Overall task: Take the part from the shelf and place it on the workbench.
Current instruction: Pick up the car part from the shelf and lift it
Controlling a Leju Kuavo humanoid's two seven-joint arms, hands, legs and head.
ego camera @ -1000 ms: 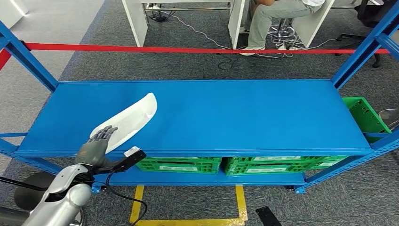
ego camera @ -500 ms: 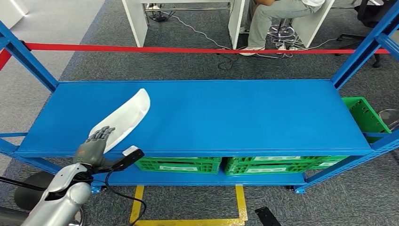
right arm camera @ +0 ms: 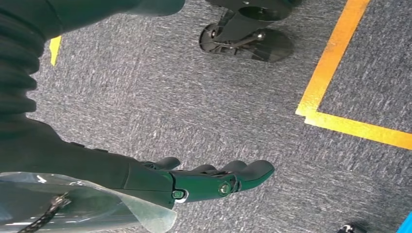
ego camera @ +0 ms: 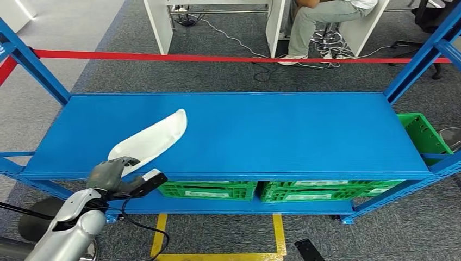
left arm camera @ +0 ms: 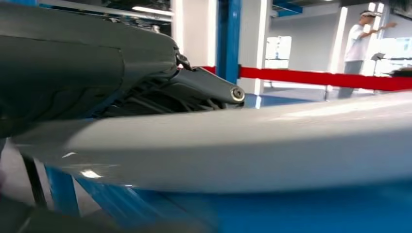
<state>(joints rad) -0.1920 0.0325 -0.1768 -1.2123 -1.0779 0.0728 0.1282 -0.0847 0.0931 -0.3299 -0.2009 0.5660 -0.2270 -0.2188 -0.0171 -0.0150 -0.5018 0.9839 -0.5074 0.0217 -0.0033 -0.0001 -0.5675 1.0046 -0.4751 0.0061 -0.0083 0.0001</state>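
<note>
Here, the long white curved part (ego camera: 150, 142) is seen lying on the top board of the blue shelf (ego camera: 282, 136), near its front left edge. Its near end is gripped by the left hand (ego camera: 111, 172), whose fingers (ego camera: 126, 161) are curled over the rim; from them the part stretches away diagonally toward the shelf's middle. In the left wrist view the part (left arm camera: 252, 145) is shown as a broad pale band just beyond the hand (left arm camera: 97, 73).

The right hand (right arm camera: 204, 182) hangs over grey carpet with its fingers (right arm camera: 248, 172) extended, slightly apart, and nothing held.

Below the shelf board, green crates (ego camera: 272, 190) carry white labels, but their writing cannot be read. A red tape barrier (ego camera: 217, 57) is stretched behind the shelf.
</note>
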